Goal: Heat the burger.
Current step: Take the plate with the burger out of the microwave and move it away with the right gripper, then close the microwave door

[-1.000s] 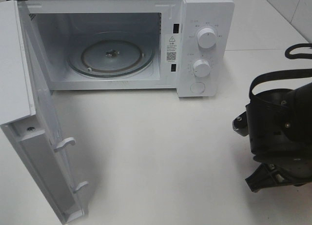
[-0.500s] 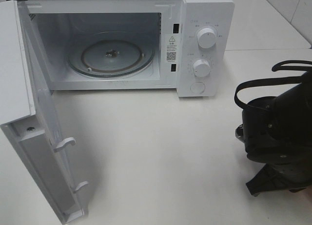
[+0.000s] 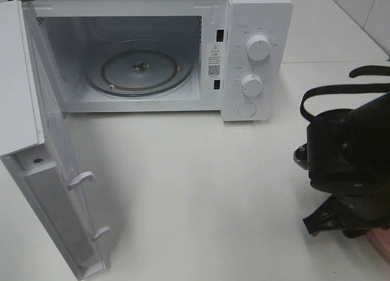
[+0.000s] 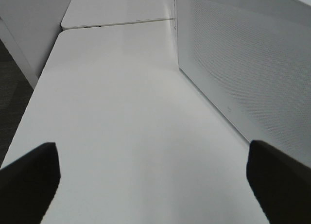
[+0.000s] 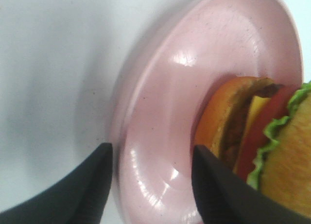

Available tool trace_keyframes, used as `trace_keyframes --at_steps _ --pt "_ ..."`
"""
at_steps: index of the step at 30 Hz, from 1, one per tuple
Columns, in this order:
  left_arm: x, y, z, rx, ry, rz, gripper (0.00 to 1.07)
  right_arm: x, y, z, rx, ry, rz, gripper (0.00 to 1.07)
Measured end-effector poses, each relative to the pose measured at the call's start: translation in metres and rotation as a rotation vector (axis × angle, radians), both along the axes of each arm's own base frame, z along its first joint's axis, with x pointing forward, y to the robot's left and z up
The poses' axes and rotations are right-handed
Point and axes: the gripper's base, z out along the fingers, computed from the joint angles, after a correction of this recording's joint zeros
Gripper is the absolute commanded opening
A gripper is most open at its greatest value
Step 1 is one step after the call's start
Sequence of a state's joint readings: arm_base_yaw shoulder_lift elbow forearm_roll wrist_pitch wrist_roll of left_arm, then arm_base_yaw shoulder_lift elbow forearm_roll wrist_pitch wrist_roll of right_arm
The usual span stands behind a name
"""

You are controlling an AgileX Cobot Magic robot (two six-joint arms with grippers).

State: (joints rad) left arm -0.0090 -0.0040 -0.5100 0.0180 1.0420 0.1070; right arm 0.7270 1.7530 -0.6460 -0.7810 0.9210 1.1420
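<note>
The burger [image 5: 262,136] lies on a round pink plate [image 5: 170,88] in the right wrist view, showing brown bun, green lettuce, yellow cheese and a dark patty. My right gripper [image 5: 153,185] stands open astride the plate's rim, one finger outside the rim and the other inside next to the burger. In the exterior high view the right arm [image 3: 350,165] hides the burger; only a sliver of the plate [image 3: 382,241] shows. My left gripper [image 4: 155,185] is open over bare table with nothing between its fingers.
A white microwave [image 3: 256,25] stands at the back with its door [image 3: 42,189] swung wide to the left and its glass turntable [image 3: 139,71] bare. The left wrist view shows the microwave's perforated side wall [image 4: 243,68] beside white table [image 4: 121,112].
The right arm has shifted slightly at the table's right edge and sunk a little. A sliver of pink plate now shows under it. The microwave has not moved.
</note>
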Motion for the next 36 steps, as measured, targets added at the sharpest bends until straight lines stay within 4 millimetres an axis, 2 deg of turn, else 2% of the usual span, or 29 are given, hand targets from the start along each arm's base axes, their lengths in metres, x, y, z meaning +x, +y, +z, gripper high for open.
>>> trace_keyframes --at_steps 3,5,6,7,8,9,11,14,15,20,23,30,31,36 --pt "0.0 0.0 0.0 0.0 0.0 0.0 1.0 0.002 0.005 0.021 0.074 -0.037 -0.003 0.51" --pt "0.0 0.0 0.0 0.0 0.0 0.0 1.0 0.003 0.007 0.026 0.096 -0.04 -0.002 0.51" --pt "0.0 0.0 0.0 0.0 0.0 0.0 1.0 0.002 0.009 0.039 0.146 -0.053 0.004 0.51" --pt "0.0 0.0 0.0 0.0 0.0 0.0 1.0 0.002 0.009 0.039 0.146 -0.053 0.004 0.51" --pt "0.0 0.0 0.0 0.0 0.0 0.0 1.0 0.0 0.01 0.052 0.2 -0.064 0.012 0.51" --pt "0.0 0.0 0.0 0.0 0.0 0.0 1.0 0.0 0.01 0.052 0.2 -0.064 0.012 0.51" --pt "0.0 0.0 0.0 0.0 0.0 0.0 1.0 -0.005 0.011 0.069 0.275 -0.069 0.03 0.51" --pt "0.0 0.0 0.0 0.0 0.0 0.0 1.0 -0.01 0.012 0.079 0.328 -0.06 0.045 0.51" --pt "0.0 0.0 0.0 0.0 0.0 0.0 1.0 -0.016 0.011 0.09 0.387 -0.053 0.064 0.51" --pt "0.0 0.0 0.0 0.0 0.0 0.0 1.0 -0.029 0.009 0.108 0.484 -0.034 0.115 0.51" --pt "0.0 0.0 0.0 0.0 0.0 0.0 1.0 -0.045 0.005 0.127 0.595 -0.038 0.174 0.51" --pt "0.0 0.0 0.0 0.0 0.0 0.0 1.0 -0.067 -0.004 0.152 0.732 -0.075 0.244 0.51" --pt "0.0 0.0 0.0 0.0 0.0 0.0 1.0 -0.075 -0.01 0.161 0.765 -0.101 0.26 0.51" --pt "0.0 0.0 0.0 0.0 0.0 0.0 1.0 -0.095 -0.028 0.177 0.8 -0.16 0.293 0.53"
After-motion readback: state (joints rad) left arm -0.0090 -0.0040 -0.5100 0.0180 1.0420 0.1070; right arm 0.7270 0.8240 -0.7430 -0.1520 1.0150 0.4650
